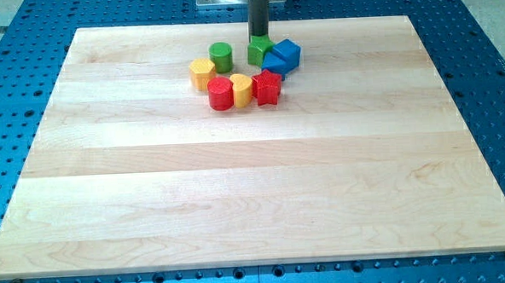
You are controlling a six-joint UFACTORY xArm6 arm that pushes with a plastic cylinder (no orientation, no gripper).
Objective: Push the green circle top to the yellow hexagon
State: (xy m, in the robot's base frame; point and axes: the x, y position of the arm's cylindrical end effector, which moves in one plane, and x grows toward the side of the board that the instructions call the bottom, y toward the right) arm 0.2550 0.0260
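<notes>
Near the view's top centre, our rod comes straight down and our tip [259, 37] sits right at the top edge of a green block [260, 49], shape hard to make out, touching or nearly so; we cannot tell which. No fingers on this rig, just the bare rod, so nothing is held. The green circle [221, 56] stands to the view's left of the tip, apart from it, with a gap between it and the other green block. The yellow hexagon [202, 73] lies just below-left of the green circle, very close, maybe touching. Two blue blocks crowd the view's right of the tip: one blue cube [287, 53] and another blue block [274, 64] tucked against the green block. Lower row, left to right: red cylinder [220, 93], a second yellow block [242, 89], and a red star-like block [267, 87], all packed side by side. All eight blocks cluster on the upper middle of the pale wooden surface [255, 193], which rests on a blue perforated base [489, 80].
</notes>
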